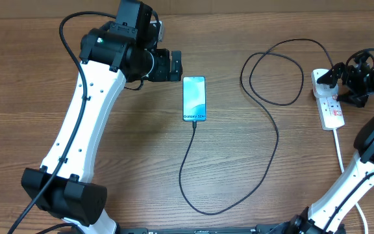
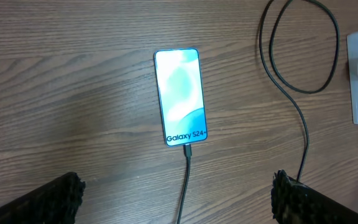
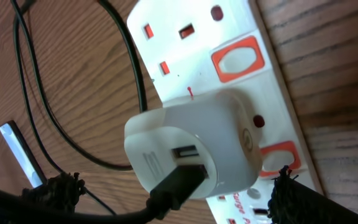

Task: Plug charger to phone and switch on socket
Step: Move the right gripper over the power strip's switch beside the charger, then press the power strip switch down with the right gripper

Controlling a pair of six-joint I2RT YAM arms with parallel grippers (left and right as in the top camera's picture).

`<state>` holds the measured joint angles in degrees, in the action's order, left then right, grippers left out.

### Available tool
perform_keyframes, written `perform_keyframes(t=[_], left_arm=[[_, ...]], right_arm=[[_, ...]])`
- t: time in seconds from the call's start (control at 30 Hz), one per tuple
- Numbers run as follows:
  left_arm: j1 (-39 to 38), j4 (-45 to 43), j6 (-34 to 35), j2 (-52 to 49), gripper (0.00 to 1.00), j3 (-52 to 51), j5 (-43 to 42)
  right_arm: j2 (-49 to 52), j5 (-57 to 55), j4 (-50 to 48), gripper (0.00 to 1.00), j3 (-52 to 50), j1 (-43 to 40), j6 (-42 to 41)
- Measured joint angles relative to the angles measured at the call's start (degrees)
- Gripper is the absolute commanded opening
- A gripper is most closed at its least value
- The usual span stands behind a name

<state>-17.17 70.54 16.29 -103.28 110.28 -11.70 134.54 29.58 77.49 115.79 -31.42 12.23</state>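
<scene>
L gripper [image 2: 176,190] fingers spread wide, over phone [image 2: 181,96]. R gripper [image 3: 176,190] fingers apart, either side of white adapter [image 3: 219,134] on socket [image 3: 229,56]. Charger [image 1: 268,156] tip in phone's end. Brown wood-grain table [image 1: 31,39] fills all views.

From where I stand, 1 piece of furniture fills the whole view: a wide table [image 1: 18,97] with a brown wood-grain top. The grain runs in long lines across it, from left to right, with darker streaks and some lighter bands between them. The surface looks matt and smooth. The light is soft and even, and gives only faint, blurred shadows on the wood.
</scene>
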Motion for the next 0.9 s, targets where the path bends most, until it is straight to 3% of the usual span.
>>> perform_keyframes(t=[0.9], left_arm=[[0.0, 0.0, 0.0, 0.0, 1.0, 0.0, -0.02]], right_arm=[[-0.2, -3.1, -5.99, 1.0, -2.49, 1.84, 0.24]])
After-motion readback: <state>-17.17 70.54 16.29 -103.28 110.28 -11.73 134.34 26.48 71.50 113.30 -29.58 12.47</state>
